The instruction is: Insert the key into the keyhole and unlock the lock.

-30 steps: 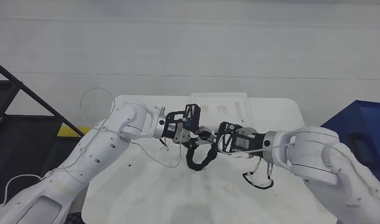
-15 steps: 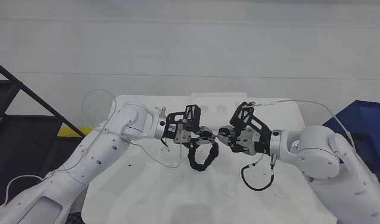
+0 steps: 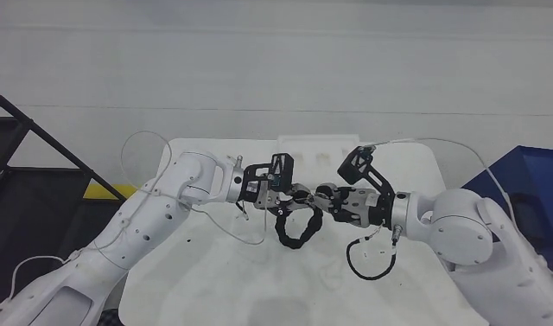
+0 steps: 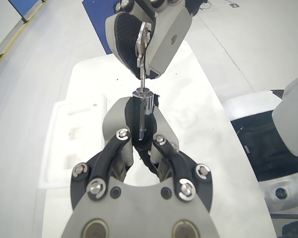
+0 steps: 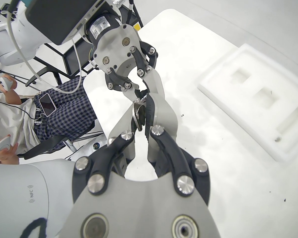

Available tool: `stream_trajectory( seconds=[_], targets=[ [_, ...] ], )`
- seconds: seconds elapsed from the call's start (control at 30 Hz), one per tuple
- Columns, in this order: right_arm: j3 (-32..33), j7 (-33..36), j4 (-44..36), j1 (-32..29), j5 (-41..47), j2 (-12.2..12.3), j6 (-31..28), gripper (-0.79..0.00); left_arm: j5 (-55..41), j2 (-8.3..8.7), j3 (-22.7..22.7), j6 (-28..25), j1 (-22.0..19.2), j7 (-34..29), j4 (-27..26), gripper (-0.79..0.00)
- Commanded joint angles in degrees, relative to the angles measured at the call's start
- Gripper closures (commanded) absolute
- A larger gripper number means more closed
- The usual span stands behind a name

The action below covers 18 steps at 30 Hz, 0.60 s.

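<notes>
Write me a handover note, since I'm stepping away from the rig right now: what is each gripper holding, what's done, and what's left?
Left gripper: shut on the lock, held up above the table, with its black cable loop hanging below.
Right gripper: shut on the head of the key.
Done: the key's blade is lined up and its tip is in the keyhole. I cannot tell how deep it goes.
Left: probably push the key home, turn it, and check that the lock opens.
</notes>
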Motion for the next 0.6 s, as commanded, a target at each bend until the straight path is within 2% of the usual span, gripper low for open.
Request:
stream_trajectory(
  seconds=[0.0, 0.1, 0.17, 0.2, 0.23, 0.27, 0.33, 0.43, 0.5, 0.57],
  targets=[
    [0.2, -0.1, -0.2, -0.2, 0.1, 0.0, 0.2, -0.040, 0.4, -0.04, -0.4, 0.4, 0.3, 0.5, -0.1, 0.000],
    [0.7, -0.5, -0.3, -0.6, 0.2, 0.1, 0.1, -0.348, 0.7, -0.09, -1.2, 1.0, 0.8, 2.1, -0.2, 0.000],
    [1.2, -1.1, -0.2, -0.9, 0.0, 0.1, -0.8, -0.394, 0.9, -0.11, -1.8, 1.4, 1.2, 3.3, -0.1, 0.000],
    [1.5, -1.4, 0.0, -1.2, -0.4, 0.2, -1.4, -0.499, 1.0, -0.11, -2.1, 1.6, 1.5, 3.9, -0.1, 0.000],
    [1.9, -1.9, 0.1, -1.4, -0.5, 0.2, -2.3, -0.566, 1.1, -0.12, -2.4, 1.7, 1.7, 4.6, 0.0, 0.000],
    [2.3, -2.5, 0.4, -1.8, -0.7, 0.3, -3.1, -0.597, 1.0, -0.14, -2.7, 1.7, 2.0, 5.5, 0.1, 0.000],
    [3.2, -3.1, 0.8, -2.6, -1.5, 0.5, -4.6, -0.631, 1.0, -0.16, -3.3, 1.9, 2.5, 6.7, 0.5, 0.000],
    [4.8, -5.3, 1.1, -4.2, -2.5, 0.7, -7.6, -0.634, 0.9, -0.23, -4.2, 2.4, 3.4, 9.0, 0.9, 0.000],
    [5.3, -6.7, 1.7, -5.1, -3.3, 0.8, -10.3, -0.606, 1.1, -0.29, -4.7, 2.5, 3.9, 10.5, 1.0, 0.000],
    [5.6, -8.3, 2.5, -5.6, -4.3, 0.8, -13.1, -0.536, 1.0, -0.37, -5.2, 2.4, 4.3, 11.9, 1.0, 0.000]
  ],
)
